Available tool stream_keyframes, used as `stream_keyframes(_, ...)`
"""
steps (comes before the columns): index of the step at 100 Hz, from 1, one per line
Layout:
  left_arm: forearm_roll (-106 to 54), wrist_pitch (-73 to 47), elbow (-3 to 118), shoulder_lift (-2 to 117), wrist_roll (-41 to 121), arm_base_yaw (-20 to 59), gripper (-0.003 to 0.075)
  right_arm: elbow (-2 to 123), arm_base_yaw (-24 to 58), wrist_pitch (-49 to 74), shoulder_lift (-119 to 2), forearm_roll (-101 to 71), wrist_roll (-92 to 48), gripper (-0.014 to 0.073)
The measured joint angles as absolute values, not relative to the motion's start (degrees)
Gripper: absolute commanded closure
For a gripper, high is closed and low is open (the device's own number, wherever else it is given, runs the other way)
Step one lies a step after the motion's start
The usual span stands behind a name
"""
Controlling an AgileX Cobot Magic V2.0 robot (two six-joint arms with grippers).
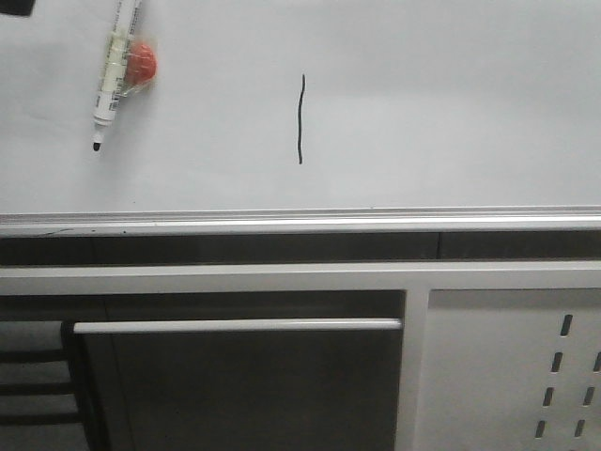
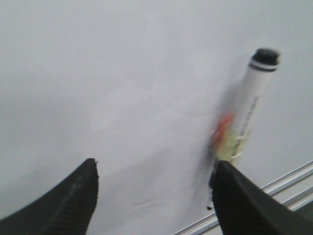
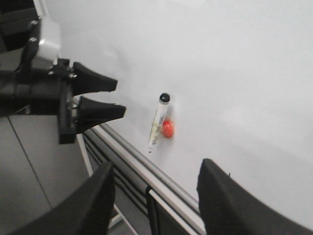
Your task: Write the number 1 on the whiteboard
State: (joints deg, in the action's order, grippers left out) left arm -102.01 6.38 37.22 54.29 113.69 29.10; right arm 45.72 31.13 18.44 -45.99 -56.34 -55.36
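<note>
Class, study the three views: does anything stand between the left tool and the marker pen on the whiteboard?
Nothing visible does. The left tool is open, apart from the marker pen, which sits against the whiteboard beside a red magnet; only bare board lies between.

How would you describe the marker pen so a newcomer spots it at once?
Start at the whiteboard, the big pale board above the silver rail. Near its upper left, well left of the thin black stroke, the marker pen sits on the surface, black tip down. It is the only white tube there, with a small orange-red blob beside it.
</note>
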Motion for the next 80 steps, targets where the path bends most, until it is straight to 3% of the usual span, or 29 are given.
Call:
stream_keyframes(18,-102.01,2.15,35.31,45.47,112.42,29.1,0.0697,45.72,30.99,14.49,-44.05,-56.34,-55.21,0.065)
stream_keyframes(21,-102.01,2.15,35.2,44.22,112.28,29.1,0.0743,45.72,30.77,14.35,-43.75,-56.34,-55.21,0.0662)
stream_keyframes(49,-102.01,1.8,32.12,36.54,109.81,29.1,0.0741,40.32,21.4,12.83,-36.06,-56.34,-53.48,0.0644)
stream_keyframes(80,-102.01,-0.55,20.37,25.62,109.09,29.1,0.0741,23.14,15.25,12.59,-15.85,-56.34,-53.35,0.0645)
